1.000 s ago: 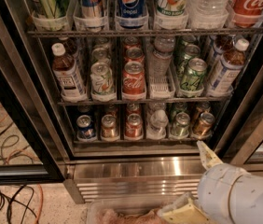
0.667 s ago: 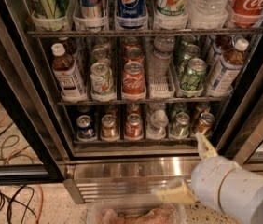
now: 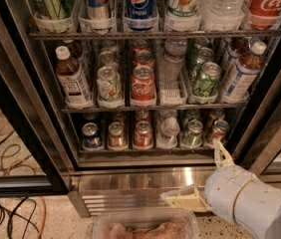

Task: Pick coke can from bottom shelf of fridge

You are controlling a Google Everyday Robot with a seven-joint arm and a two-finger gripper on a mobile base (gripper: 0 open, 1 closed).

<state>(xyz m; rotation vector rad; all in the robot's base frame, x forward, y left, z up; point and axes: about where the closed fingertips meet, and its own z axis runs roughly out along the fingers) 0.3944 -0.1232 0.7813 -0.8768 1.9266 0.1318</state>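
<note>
gripper [image 3: 190, 172] lower right, before fridge [image 3: 130, 183] base | fingers spread wide, empty | coke can [image 3: 143, 133] mid-frame on bottom shelf [image 3: 105, 153], apart from gripper

Hand [image 3: 201, 177] below, right of coke can [image 3: 143, 133]

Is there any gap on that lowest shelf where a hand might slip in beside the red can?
Hardly. The bottom shelf is packed: the coke can sits between a gold-brown can and a clear bottle. Bare room lies only above that row, under the middle shelf, and before the steel base, where the open gripper hovers.
</note>
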